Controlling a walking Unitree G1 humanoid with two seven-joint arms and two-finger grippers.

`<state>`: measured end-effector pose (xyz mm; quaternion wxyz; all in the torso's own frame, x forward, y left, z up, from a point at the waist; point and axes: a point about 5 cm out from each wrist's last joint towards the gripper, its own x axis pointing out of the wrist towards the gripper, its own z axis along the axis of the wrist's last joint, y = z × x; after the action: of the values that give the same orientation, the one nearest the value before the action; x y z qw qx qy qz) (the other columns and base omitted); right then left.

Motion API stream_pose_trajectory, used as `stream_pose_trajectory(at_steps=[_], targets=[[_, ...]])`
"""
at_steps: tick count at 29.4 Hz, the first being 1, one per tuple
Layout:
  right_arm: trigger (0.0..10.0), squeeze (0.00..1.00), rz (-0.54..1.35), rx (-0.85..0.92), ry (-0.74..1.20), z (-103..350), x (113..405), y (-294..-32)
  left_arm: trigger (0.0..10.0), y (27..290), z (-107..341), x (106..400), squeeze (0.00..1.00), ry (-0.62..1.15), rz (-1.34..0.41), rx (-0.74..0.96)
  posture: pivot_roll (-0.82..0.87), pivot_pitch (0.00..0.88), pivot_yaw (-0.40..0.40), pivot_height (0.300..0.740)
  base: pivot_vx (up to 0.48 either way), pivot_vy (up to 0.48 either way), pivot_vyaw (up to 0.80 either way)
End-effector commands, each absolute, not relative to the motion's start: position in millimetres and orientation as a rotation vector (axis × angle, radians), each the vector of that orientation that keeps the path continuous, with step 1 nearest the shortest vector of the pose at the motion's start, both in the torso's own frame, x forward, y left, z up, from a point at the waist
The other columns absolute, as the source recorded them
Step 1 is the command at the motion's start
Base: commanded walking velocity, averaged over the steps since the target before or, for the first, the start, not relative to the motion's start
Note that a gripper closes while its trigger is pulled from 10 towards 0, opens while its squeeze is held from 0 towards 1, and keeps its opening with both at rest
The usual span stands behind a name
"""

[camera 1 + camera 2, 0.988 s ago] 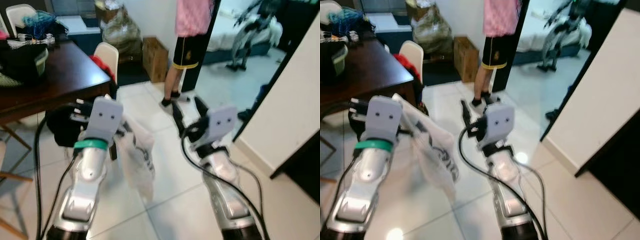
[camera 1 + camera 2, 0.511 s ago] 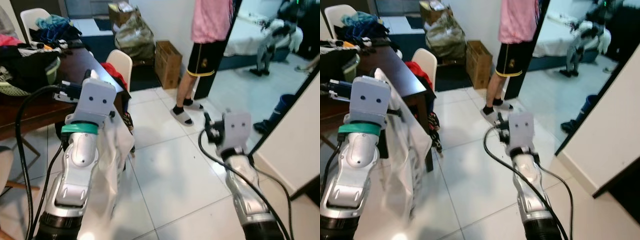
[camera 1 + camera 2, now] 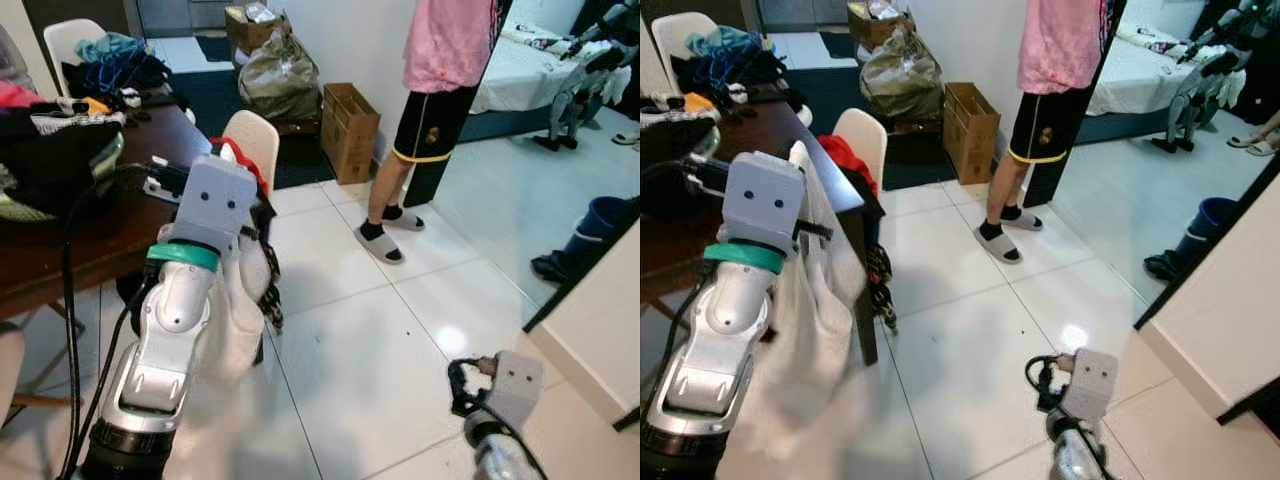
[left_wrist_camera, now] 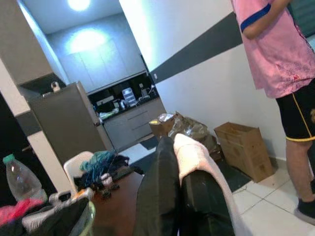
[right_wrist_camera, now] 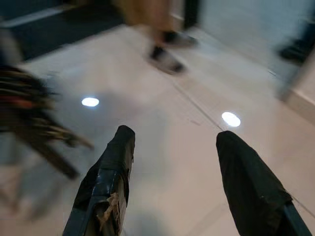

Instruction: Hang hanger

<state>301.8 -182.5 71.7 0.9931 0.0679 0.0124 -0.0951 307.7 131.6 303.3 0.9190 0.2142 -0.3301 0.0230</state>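
My left gripper (image 4: 178,160) is raised in front of me beside the dark table and is shut on a white garment (image 4: 194,155). The cloth drapes over one black finger. In the eye views the garment (image 3: 815,330) hangs down along my left arm (image 3: 205,210) towards the floor. My right gripper (image 5: 174,140) is low over the white tiles, open, with nothing between its fingers (image 5: 115,157). Its wrist (image 3: 510,380) sits at the lower right of the left eye view.
A person (image 3: 440,60) in a pink shirt and black shorts stands by the doorway ahead. A dark table (image 3: 90,235) piled with clothes and a white chair (image 3: 250,140) are to my left. A cardboard box (image 3: 350,115), bags (image 3: 275,75) and a blue bucket (image 3: 600,220) stand further off.
My right arm has dropped from chest height to low over the floor. The left arm still holds the white garment up. The camera view has shifted.
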Motion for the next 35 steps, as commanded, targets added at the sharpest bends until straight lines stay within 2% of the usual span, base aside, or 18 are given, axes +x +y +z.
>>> stream_pose_trajectory(at_steps=[1,5,10,14,19,30,35], targets=[[10.0,0.00,-0.232,0.118,0.037,66.0,300.0,-189.4,10.0,131.6,321.0,305.1,0.00,-0.760,0.058,0.453,-0.09,0.126,0.069,0.740,0.442,0.000,0.00],[10.0,0.00,-0.247,0.110,0.095,51.3,295.9,-190.9,10.0,133.3,325.4,307.5,0.00,-0.770,0.055,0.462,-0.08,0.124,0.072,0.740,0.442,0.000,0.00],[10.0,0.00,-0.243,0.078,0.230,14.4,270.7,-188.4,10.0,134.4,344.3,314.9,0.00,-0.837,0.065,0.516,-0.06,0.122,0.076,0.740,0.442,0.000,0.00],[10.0,0.00,-0.218,0.077,0.203,18.7,271.5,-181.4,10.0,135.2,355.7,318.0,0.00,-0.890,0.104,0.568,-0.06,0.122,0.077,0.740,0.442,0.000,0.00],[10.0,0.00,-0.210,0.060,0.122,37.7,288.2,-177.5,10.0,138.6,383.5,320.5,0.00,-1.012,0.231,0.643,-0.07,0.120,0.074,0.740,0.442,0.000,0.00],[10.0,0.00,-0.172,0.039,0.016,59.7,302.2,-172.9,10.0,132.5,398.5,318.5,0.00,-1.126,0.235,0.687,-0.08,0.118,0.061,0.740,0.442,0.000,0.00],[10.0,0.00,-0.156,0.043,0.005,61.8,304.3,-166.8,10.0,132.9,407.6,312.8,0.00,-1.256,0.371,0.769,-0.08,0.109,0.052,0.740,0.442,0.000,0.00]])
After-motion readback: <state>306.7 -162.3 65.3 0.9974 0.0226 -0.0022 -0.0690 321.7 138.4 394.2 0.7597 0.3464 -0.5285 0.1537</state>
